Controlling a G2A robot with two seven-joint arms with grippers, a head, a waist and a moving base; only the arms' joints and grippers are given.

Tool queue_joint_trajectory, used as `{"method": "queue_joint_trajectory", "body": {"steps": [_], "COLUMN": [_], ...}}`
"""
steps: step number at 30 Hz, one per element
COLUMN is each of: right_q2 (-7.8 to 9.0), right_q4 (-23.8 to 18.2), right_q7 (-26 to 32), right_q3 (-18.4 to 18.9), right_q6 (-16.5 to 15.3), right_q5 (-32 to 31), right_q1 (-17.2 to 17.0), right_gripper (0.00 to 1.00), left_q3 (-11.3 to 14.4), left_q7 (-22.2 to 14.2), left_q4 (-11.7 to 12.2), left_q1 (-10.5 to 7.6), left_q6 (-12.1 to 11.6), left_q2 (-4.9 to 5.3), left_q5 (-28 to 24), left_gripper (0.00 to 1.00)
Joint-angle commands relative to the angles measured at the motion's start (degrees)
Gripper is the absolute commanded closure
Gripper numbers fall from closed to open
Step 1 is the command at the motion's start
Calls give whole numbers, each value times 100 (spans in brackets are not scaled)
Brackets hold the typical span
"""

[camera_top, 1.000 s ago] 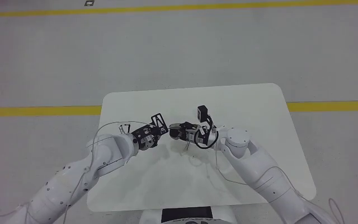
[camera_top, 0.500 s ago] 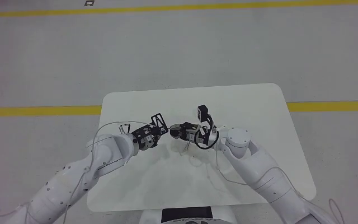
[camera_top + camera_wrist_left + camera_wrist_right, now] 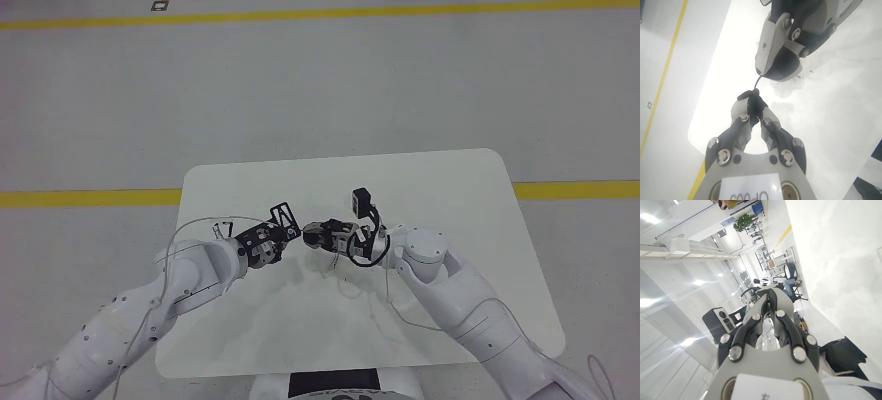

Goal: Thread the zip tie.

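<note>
A thin black zip tie [image 3: 756, 83] spans the short gap between my two grippers, which meet tip to tip above the middle of the white table [image 3: 450, 180]. My left gripper [image 3: 753, 94] is shut on the tie's thicker end. My right gripper [image 3: 760, 73] is shut on the strand's other end, which comes out of its tip. In the top view the left gripper [image 3: 291, 231] and the right gripper [image 3: 308, 233] almost touch. In the right wrist view the right gripper [image 3: 770, 292] has its fingers pressed together, and the tie is hidden there.
The table's rounded left corner [image 3: 691, 132] lies close to the left gripper. A yellow floor line [image 3: 90, 197] runs past both sides of the table. Small specks [image 3: 811, 71] lie on the surface below the right gripper.
</note>
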Motion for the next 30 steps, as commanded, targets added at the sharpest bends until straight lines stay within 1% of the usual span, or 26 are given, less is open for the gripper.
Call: {"method": "queue_joint_trajectory", "body": {"steps": [1,2,6,7,8,16,17,19,20,21,23,24,26,28,30], "right_q2": [8,14,48,55,57,57,56,71,87,107,143,165,196,224,240], "right_q4": [3,8,-23,-35,-19,-19,-28,-77,-101,-137,-199,-234,-294,-363,-416], "right_q7": [-9,-12,-23,31,134,134,83,-16,-50,-48,-29,1,33,65,46], "right_q3": [28,51,172,194,251,251,252,281,332,404,541,614,718,810,868], "right_q6": [3,3,-13,-18,-50,-50,-77,-217,-323,-422,-598,-700,-877,-1086,-1288], "right_q5": [-29,-36,-105,-65,135,135,114,-83,-196,-268,-378,-444,-581,-707,-815], "right_q1": [-18,-29,-100,-129,-179,-179,-194,-218,-234,-277,-336,-388,-446,-516,-568], "right_gripper": [100,100,100,100,100,100,100,100,100,100,100,100,100,100,100], "left_q3": [0,0,0,0,0,0,-6,-131,-238,-388,-658,-771,-912,-1018,-1037], "left_q7": [0,0,0,0,0,0,74,403,536,684,927,1006,1185,1329,1425], "left_q4": [0,0,0,0,0,0,27,207,315,426,656,700,760,812,876], "left_q1": [0,0,0,0,0,0,13,63,92,132,240,320,446,532,589], "left_q6": [0,0,0,0,0,0,44,165,160,57,-66,-66,-66,-66,-66], "left_q2": [0,0,0,0,0,0,-6,-18,-13,3,37,67,118,192,254], "left_q5": [0,0,0,0,0,0,-51,-502,-797,-1123,-1690,-2023,-2538,-3096,-3627], "left_gripper": [22,0,0,0,0,0,0,0,0,0,0,0,0,0,0]}}
